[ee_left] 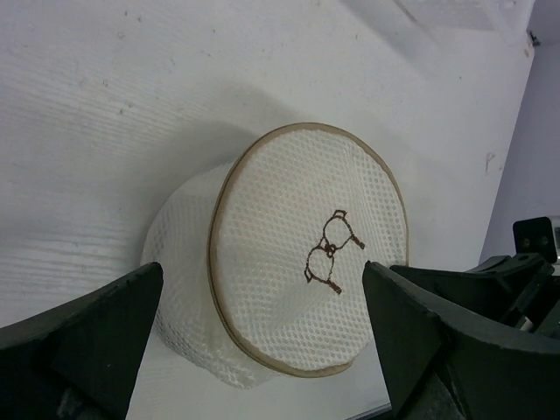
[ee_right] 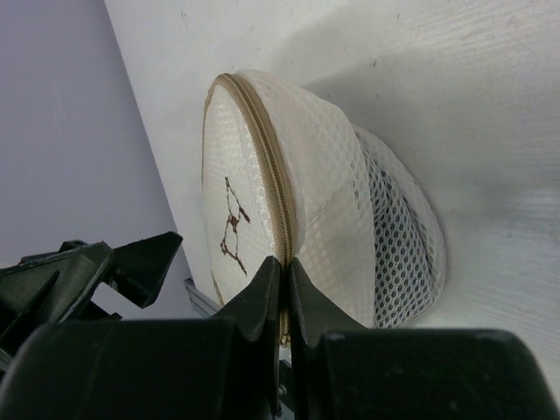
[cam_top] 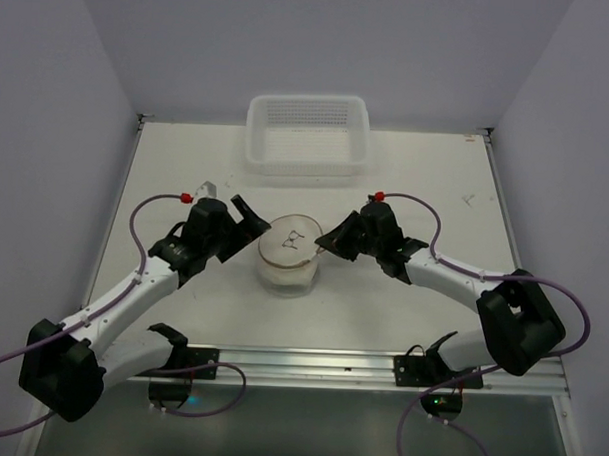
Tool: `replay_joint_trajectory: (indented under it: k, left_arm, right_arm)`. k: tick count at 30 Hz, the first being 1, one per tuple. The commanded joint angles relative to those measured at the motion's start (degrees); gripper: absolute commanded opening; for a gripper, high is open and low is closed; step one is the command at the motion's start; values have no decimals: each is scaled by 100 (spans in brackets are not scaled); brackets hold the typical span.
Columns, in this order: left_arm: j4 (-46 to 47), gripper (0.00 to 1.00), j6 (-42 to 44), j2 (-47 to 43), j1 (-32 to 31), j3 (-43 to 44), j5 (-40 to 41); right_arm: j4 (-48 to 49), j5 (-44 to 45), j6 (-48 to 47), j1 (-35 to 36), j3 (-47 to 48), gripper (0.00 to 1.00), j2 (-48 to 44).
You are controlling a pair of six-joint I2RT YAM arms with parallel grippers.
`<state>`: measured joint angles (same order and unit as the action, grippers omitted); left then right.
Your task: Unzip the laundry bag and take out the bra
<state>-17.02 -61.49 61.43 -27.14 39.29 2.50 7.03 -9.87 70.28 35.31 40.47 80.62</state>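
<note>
Right hand (ee_right: 284,278) pinched shut on the zipper (ee_right: 269,175) at the laundry bag's (cam_top: 289,249) three o'clock rim; left hand (cam_top: 249,216) gapes wide at nine o'clock.

The left arm (cam_top: 132,287) and right arm (cam_top: 453,276) use white link shells between bulky black joint housings. A purple cable (cam_top: 134,227) loops along each arm (red cap (cam_top: 185,197) at the wrist end). The fingers (ee_left: 437,332) are matte black and wedge-shaped, with flat inner faces.
</note>
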Motion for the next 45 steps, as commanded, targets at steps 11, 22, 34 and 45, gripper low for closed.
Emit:
replay_joint_trajectory:
  k: [11,22,34,45]
  left_arm:
    - [409,97,-381,317,-275,219,-549]
    - [1454,92,-714,1001,-476,351,-1173]
    - [2405,82,-1277,2100,-890,667,-1156]
    - [2282,0,-1040,2093,-855,642,-980]
  right_arm:
    - [63,2102,1111,-243,-215,0,-1065]
    - [677,1374,1436,-235,-575,0,-618]
    - [897,1224,1199,-103,-724,0,-556]
    - [283,497,-590,-77,-515,11,-845]
